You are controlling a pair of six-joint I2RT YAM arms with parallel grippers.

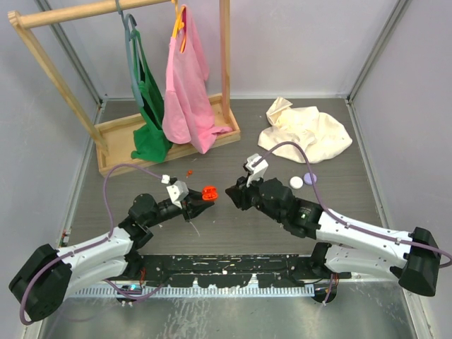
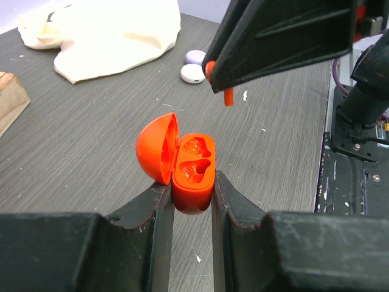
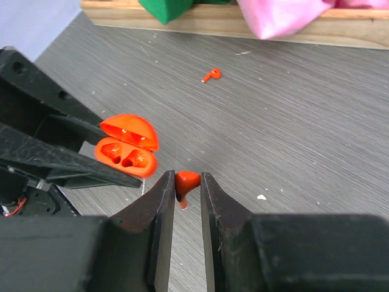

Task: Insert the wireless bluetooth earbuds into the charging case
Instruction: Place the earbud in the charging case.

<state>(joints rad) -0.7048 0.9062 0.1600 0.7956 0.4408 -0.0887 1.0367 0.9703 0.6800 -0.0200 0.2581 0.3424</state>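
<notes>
The red charging case (image 2: 193, 164) hangs above the table with its lid open and both sockets empty. My left gripper (image 2: 192, 182) is shut on the case's lower body; the top view shows the case (image 1: 208, 192) at that gripper's tip. My right gripper (image 3: 187, 177) is shut on a red earbud (image 3: 187, 181), stem pointing down, just right of the case (image 3: 126, 155). In the left wrist view that earbud's stem (image 2: 228, 96) pokes below the right gripper's fingers, above and right of the case. A second red earbud (image 3: 211, 75) lies loose on the table further back, also in the top view (image 1: 189, 171).
A white round case (image 1: 296, 182) and a lilac one (image 1: 309, 178) lie right of centre, in front of a crumpled cream cloth (image 1: 305, 131). A wooden rack (image 1: 166, 138) with a green and a pink garment stands at the back left.
</notes>
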